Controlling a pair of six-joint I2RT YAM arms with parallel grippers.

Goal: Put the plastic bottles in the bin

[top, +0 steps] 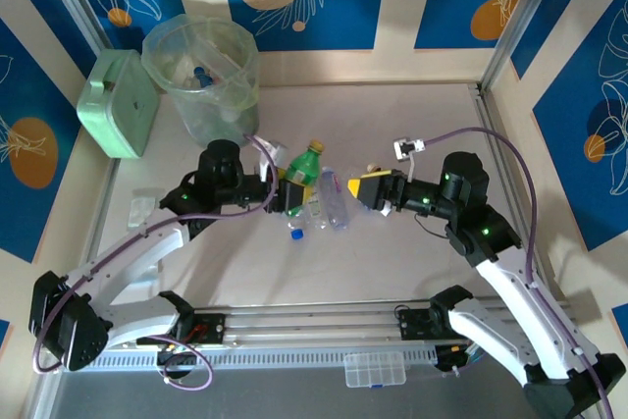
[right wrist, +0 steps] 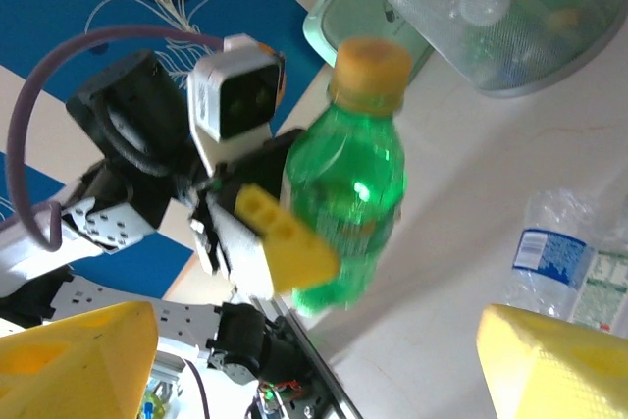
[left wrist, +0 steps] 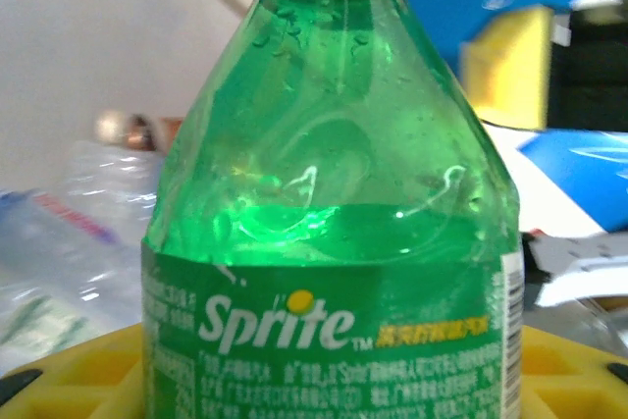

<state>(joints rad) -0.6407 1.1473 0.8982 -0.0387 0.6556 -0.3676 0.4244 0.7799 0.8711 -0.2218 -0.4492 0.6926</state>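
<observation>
Left gripper (top: 291, 193), jaws clamped on the green Sprite bottle (top: 304, 176); right gripper (top: 359, 190), jaws wide, empty, beside 1 clear bottle (top: 337, 211).

Left fingers (right wrist: 285, 242) grip; right fingers (right wrist: 549, 360) spread wide.

Green bottle (left wrist: 334, 193), label (left wrist: 324, 340): "Sprite" in white script, small TM mark after it. Yellow Chinese characters to right, fine white print beneath, both too small to read. Clear bottle (right wrist: 564, 272): blue-white label (right wrist: 535, 250), lettering illegible.
</observation>
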